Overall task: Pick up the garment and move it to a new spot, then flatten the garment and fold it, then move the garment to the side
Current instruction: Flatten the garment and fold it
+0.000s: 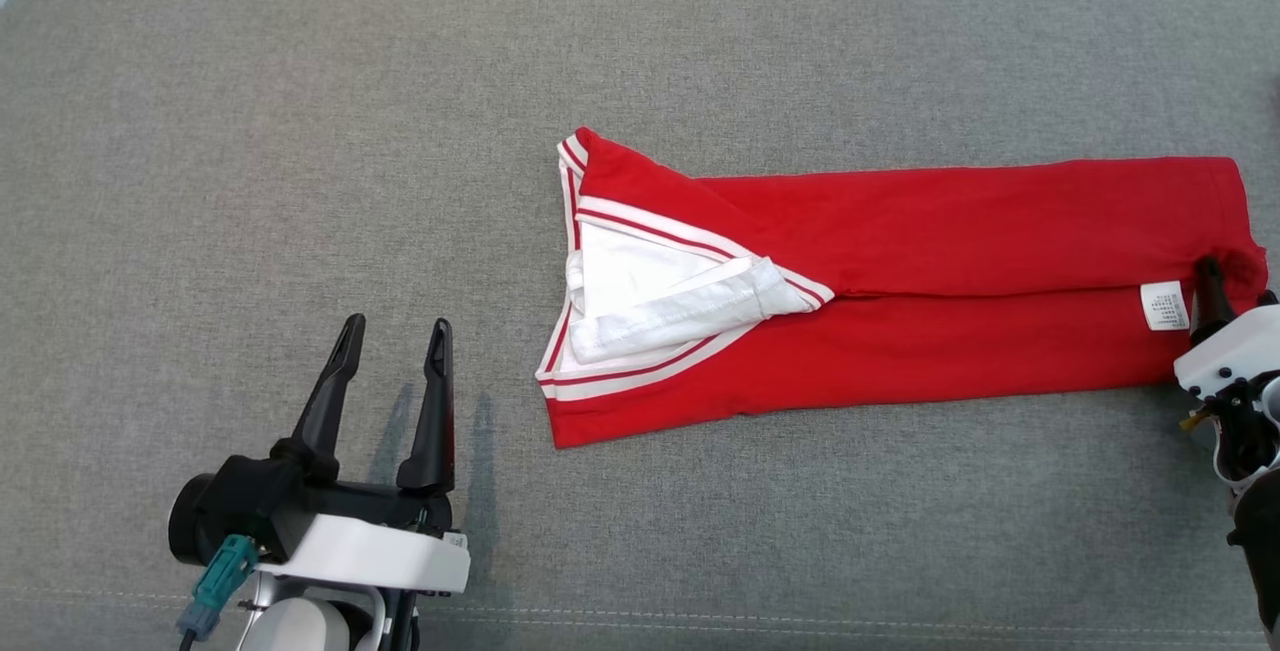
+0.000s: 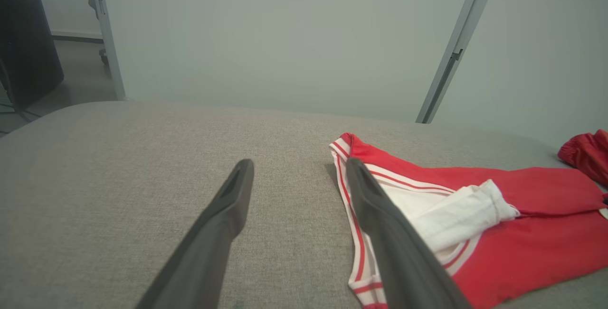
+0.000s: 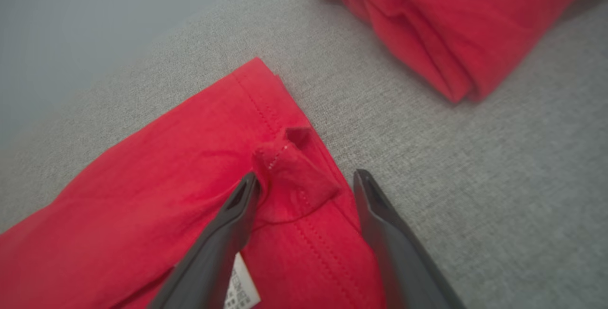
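The head view's right edge cuts off my right claw (image 1: 1218,281); one finger shows. Print on the care label (image 1: 1164,306) is too small to read. A second red garment (image 3: 456,24) runs off the right wrist view's top.

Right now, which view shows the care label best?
Head view: the label lies whole and unobstructed on the garment. Right wrist view: cut off behind a finger at the bottom edge. Left wrist view: a white sliver at most.

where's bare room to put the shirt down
Bare: the wide grey surface left of the shirt, beyond the left gripper, and the far strip behind the shirt. Crowded: the right end, where the right gripper sits at the hem and another red bundle lies.
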`<state>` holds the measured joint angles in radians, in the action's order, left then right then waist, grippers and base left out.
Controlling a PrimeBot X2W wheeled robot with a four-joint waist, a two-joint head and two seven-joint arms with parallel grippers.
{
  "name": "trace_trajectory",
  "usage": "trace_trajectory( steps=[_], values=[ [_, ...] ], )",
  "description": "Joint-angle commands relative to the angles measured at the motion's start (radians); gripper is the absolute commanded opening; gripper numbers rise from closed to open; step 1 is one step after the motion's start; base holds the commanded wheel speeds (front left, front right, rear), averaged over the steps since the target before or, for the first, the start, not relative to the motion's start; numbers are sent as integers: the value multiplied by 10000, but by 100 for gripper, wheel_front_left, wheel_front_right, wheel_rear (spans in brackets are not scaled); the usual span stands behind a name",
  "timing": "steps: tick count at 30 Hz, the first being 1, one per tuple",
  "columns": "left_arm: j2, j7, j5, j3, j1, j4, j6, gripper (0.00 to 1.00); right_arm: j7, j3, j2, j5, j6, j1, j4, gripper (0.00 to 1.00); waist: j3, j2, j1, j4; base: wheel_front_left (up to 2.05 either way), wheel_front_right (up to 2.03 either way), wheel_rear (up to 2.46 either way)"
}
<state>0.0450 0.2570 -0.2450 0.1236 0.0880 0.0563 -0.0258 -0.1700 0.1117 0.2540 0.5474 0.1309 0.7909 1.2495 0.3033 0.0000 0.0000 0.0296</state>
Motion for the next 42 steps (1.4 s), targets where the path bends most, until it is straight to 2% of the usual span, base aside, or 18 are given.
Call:
trace_trajectory(
  steps=[1, 3, 4, 5, 14, 22, 33, 42],
  values=[
    [53, 47, 44, -262, 336, -237, -50, 100, 67, -206, 68, 66, -2, 63, -11, 100, 0, 0, 0, 21, 0, 0, 0],
    [53, 47, 50, -262, 341, -242, -47, 100, 198, -209, 40, 118, -2, 67, 95, 100, -12, 0, 0, 32, 0, 0, 0],
    [53, 47, 58, -270, 327, -246, -45, 100, 263, -187, 9, 201, -2, 71, 155, 29, -25, 0, 0, 33, 0, 0, 0],
    [53, 47, 62, -274, 320, -245, -46, 100, 281, -204, 2, 219, -2, 66, 175, 0, -34, 0, 0, 35, 0, 0, 0],
    [53, 47, 50, -267, 234, -227, -57, 100, 38, -461, 48, 437, -2, -92, 100, 0, -260, 0, 0, -30, 0, 0, 0],
    [53, 47, -90, -228, 72, -260, 30, 100, -143, -770, 71, 1101, -2, -615, -886, 0, -592, 0, 0, -61, 0, 0, 0],
    [53, 47, -383, -205, -242, -295, 252, 100, 321, -1738, -283, 3137, -2, -2254, -4840, 0, -1221, 0, 0, 176, 0, 0, 0],
    [53, 47, -484, -141, -390, -339, 344, 100, 762, -2665, -998, 3393, -2, -3075, -7385, 0, -1559, 0, 0, 791, 0, 0, 0]
  ],
)
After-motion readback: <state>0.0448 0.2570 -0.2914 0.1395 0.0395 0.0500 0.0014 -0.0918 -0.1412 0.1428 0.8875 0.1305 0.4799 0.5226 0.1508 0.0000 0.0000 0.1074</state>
